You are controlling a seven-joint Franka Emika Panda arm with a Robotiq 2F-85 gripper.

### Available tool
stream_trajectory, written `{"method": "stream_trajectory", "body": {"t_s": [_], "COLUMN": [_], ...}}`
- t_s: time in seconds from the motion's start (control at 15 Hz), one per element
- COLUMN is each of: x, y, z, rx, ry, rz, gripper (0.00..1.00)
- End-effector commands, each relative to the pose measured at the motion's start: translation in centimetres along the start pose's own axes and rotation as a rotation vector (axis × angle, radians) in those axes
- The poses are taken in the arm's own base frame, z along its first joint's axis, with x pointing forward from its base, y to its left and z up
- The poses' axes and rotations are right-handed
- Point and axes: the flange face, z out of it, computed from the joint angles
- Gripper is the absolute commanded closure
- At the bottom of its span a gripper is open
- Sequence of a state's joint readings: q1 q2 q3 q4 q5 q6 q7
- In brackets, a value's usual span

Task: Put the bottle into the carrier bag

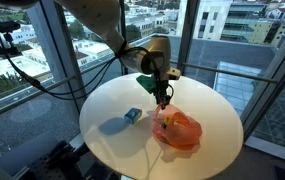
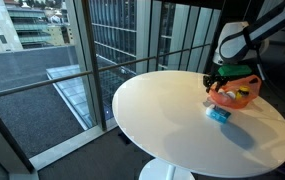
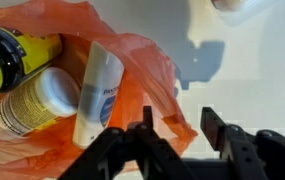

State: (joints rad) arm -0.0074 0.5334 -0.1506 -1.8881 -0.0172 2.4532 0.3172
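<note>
A round white table (image 1: 102, 95) spreads beneath the claw (image 1: 162, 98). Just below its parted, empty jaws sits the orange carrier bag (image 1: 177, 130), with the white bottle (image 3: 97, 90) lying inside. A small blue object (image 1: 132, 115) rests off to one side.

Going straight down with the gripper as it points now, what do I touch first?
Most likely the gripper meets the rim of the orange bag, beside the white bottle; depth is unclear.
</note>
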Motion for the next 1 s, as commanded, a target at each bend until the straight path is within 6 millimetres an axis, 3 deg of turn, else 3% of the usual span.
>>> {"method": "stream_trajectory", "body": {"t_s": [0.0, 0.13, 0.27, 0.93], "x": [0.5, 0.3, 0.1, -0.5], "y": [-0.1, 0.0, 0.0, 1.0], "z": [-0.9, -1.5, -2.3, -8.1], "rx": [-0.006, 0.003, 0.014, 0.073], "ry": [0.019, 0.022, 0.032, 0.098], "rz": [0.001, -0.003, -0.006, 0.001], "gripper": [0.77, 0.92, 0.99, 0.98]}}
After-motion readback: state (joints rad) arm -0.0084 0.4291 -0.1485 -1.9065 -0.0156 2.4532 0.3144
